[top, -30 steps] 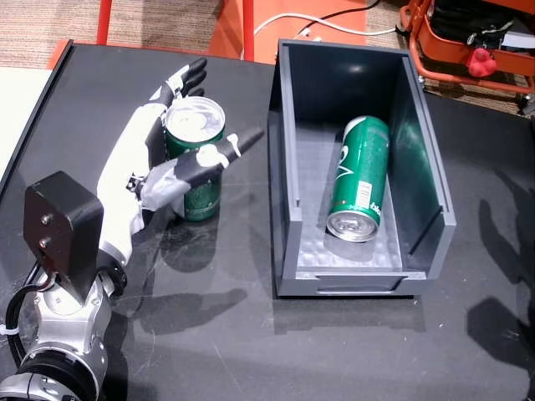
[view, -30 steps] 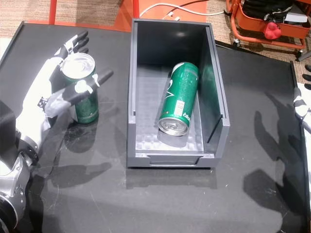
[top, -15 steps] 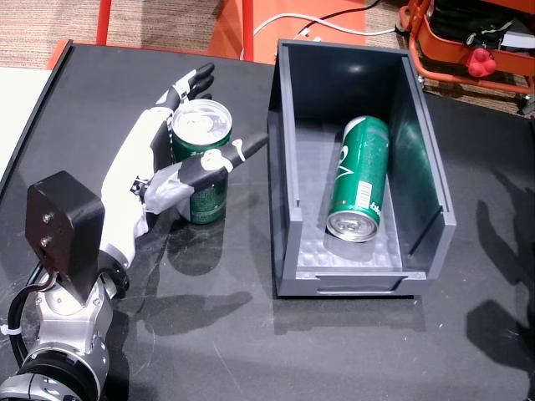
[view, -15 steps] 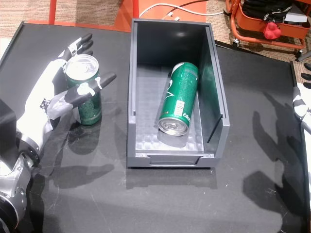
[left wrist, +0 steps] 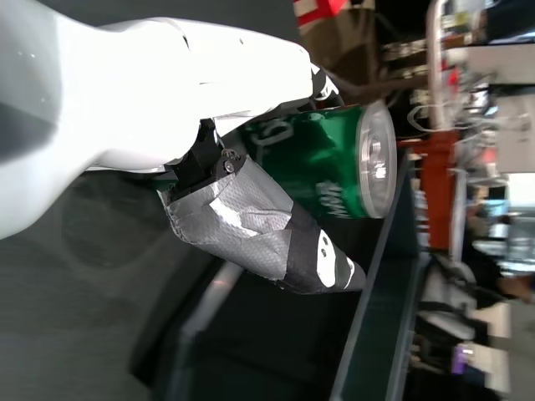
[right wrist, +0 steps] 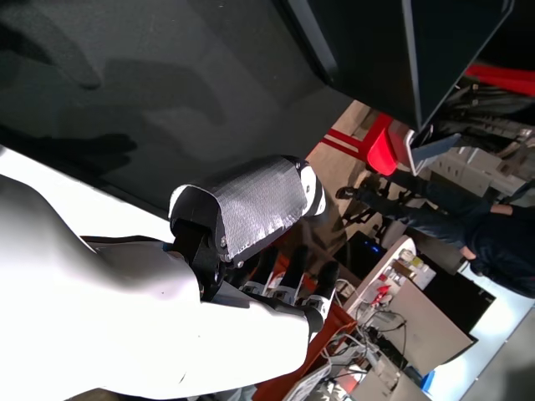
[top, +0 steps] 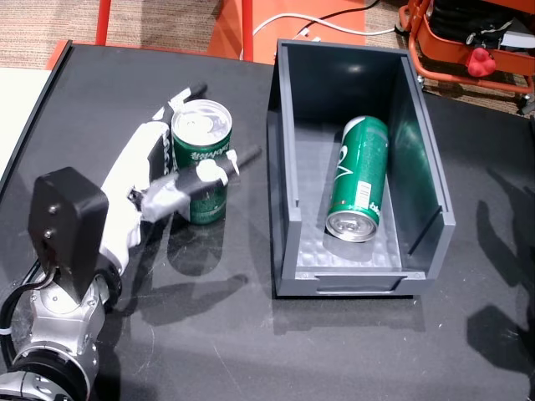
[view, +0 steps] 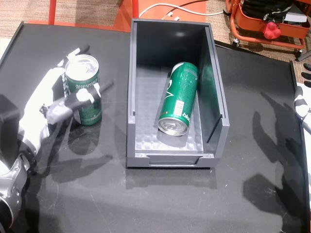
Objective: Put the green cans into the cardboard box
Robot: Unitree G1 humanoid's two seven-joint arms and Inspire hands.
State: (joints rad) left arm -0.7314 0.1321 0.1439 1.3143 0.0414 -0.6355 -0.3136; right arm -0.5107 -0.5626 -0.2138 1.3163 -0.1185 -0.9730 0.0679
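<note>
Standing upright on black table (top: 209, 334) near left edge: one green can (top: 201, 160), silver top up, just beside bin's left wall. Left hand (top: 150, 180) open around it: fingers (top: 180, 98) extended on far side, taped thumb (top: 213, 170) across near side, not yet closed on can; same pose seen in other head view (view: 53, 99) on can (view: 82, 96) and in left wrist view (left wrist: 167, 125), thumb (left wrist: 267, 242) over can (left wrist: 326, 171). Can base on table, not lifted. Blocking way to the right: tall left wall of dark grey open-top bin (top: 284, 225), no cardboard seen, bin (view: 131, 126) set mid-table, long side running toward far edge. Inside bin: second green can (top: 359, 177) lying on side on ribbed floor, silver end toward near wall, leaning close to right wall; also (view: 179, 98). Count: two green cans, one bin, one can in, one out. Beyond far edge: red frame legs (top: 104, 21), white cable (top: 318, 18), orange cart (top: 468, 38) at far right corner. Right hand (right wrist: 251, 242) off table in right wrist view, fingers extended side by side, thumb apart, nothing held; only a sliver at right edge (view: 305, 109) in a head view.
</note>
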